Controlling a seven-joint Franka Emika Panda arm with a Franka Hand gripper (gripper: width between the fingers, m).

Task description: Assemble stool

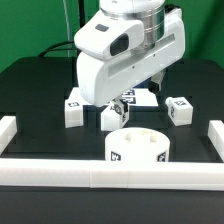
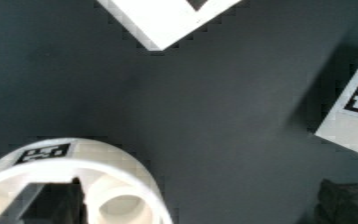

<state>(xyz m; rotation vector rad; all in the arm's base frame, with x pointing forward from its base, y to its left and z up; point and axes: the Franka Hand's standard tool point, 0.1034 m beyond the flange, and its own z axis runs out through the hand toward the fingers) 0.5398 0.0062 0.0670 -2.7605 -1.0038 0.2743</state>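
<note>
The round white stool seat (image 1: 137, 148) stands near the front rail, with a tag on its side. Three white leg blocks lie behind it: one at the exterior view's left (image 1: 74, 108), one in the middle (image 1: 113, 115), one at the right (image 1: 180, 109). The arm's white hand (image 1: 120, 55) hangs above the blocks and its fingers are mostly hidden there. In the wrist view my gripper (image 2: 197, 206) is open and empty. One dark finger (image 2: 44, 204) is over the seat (image 2: 78, 170) by a round socket (image 2: 123, 206). The other finger (image 2: 350, 200) is over bare table. A leg block (image 2: 350, 108) lies beside.
The marker board (image 1: 138, 100) lies behind the blocks; another leg block's corner shows in the wrist view (image 2: 172, 20). Long white rails border the black table at the left (image 1: 8, 130), front (image 1: 110, 176) and right (image 1: 214, 136). A green backdrop stands behind.
</note>
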